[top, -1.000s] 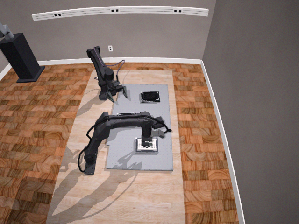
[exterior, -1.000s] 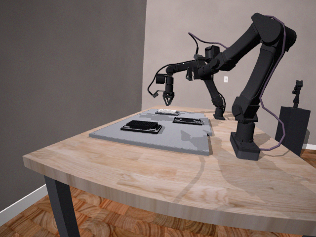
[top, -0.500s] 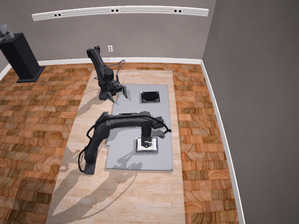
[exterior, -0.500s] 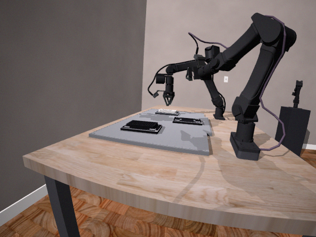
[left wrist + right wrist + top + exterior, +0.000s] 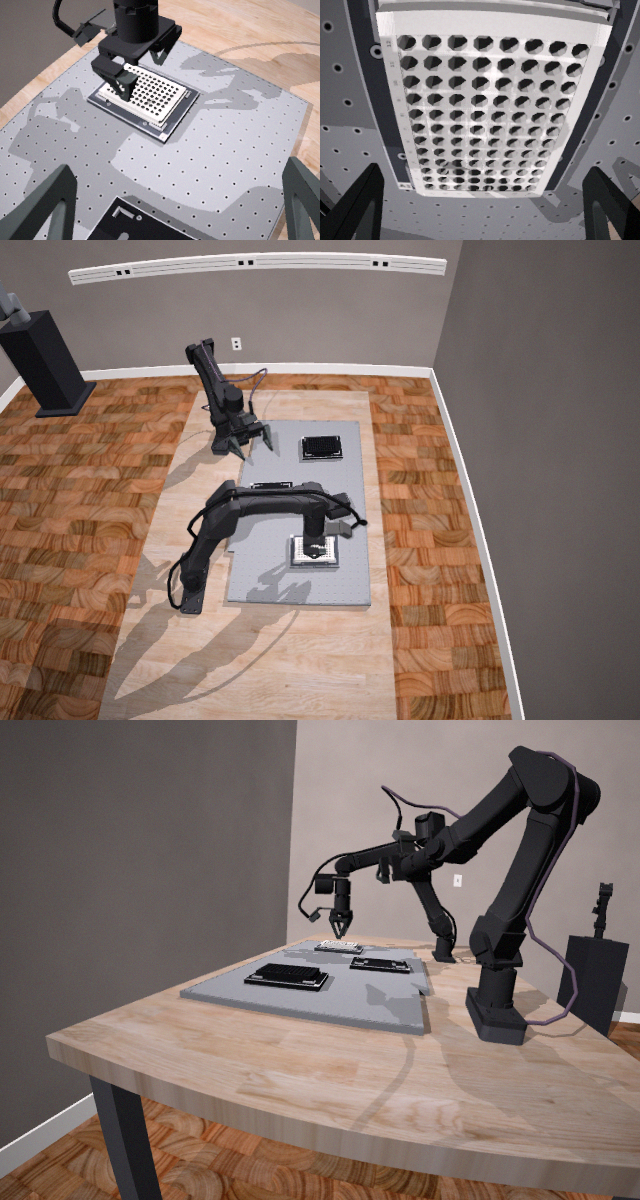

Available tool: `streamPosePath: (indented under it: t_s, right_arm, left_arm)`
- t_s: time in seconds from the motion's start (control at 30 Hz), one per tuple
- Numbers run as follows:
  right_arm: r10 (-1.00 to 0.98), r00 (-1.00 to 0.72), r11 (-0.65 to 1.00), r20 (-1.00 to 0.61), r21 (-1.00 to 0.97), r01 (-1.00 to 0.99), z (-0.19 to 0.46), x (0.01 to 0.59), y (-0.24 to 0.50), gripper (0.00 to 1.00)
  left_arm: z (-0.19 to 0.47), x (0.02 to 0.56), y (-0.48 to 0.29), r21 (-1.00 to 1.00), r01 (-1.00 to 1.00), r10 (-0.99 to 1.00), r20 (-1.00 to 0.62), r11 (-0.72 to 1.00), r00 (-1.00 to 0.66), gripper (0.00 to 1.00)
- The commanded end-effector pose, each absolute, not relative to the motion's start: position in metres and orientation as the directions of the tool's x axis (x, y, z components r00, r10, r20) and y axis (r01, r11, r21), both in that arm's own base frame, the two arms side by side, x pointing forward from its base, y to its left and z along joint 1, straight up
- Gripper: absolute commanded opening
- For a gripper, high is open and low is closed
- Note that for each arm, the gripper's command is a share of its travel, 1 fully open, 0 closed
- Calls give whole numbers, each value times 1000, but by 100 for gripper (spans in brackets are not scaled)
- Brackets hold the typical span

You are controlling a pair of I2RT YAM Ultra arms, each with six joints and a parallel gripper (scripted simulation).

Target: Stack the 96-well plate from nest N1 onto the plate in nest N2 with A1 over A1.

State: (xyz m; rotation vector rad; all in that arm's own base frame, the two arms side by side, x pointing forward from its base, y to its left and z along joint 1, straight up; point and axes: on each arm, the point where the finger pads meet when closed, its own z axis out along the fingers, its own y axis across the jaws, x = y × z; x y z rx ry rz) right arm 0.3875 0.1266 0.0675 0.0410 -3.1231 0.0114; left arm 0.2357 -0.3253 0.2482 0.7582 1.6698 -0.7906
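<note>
A white 96-well plate (image 5: 314, 560) sits in its nest on the near part of the grey baseplate (image 5: 305, 508). It also shows in the exterior view (image 5: 338, 945), the left wrist view (image 5: 143, 94) and the right wrist view (image 5: 490, 94). My right gripper (image 5: 339, 931) points straight down, a little above this plate, open and empty. In its own view the right gripper's fingers stand wide at either side of the plate. A black 96-well plate (image 5: 321, 446) (image 5: 286, 975) sits in the other nest. My left gripper (image 5: 253, 445) hangs open and empty over the baseplate's far corner, away from both plates.
A black pedestal (image 5: 46, 364) stands on the floor beyond the table.
</note>
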Motion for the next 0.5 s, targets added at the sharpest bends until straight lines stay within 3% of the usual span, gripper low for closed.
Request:
streamPosePath:
  t_s: [0.0, 0.47]
  right_arm:
    - [-18, -1000, 1000, -18, 10, -18, 67, 396, 125, 100]
    - [-18, -1000, 1000, -17, 10, -18, 49, 396, 125, 100]
  left_arm:
    - [262, 235, -323, -113, 816, 61, -982, 568, -178, 100]
    - [262, 235, -323, -113, 816, 61, -982, 568, -178, 100]
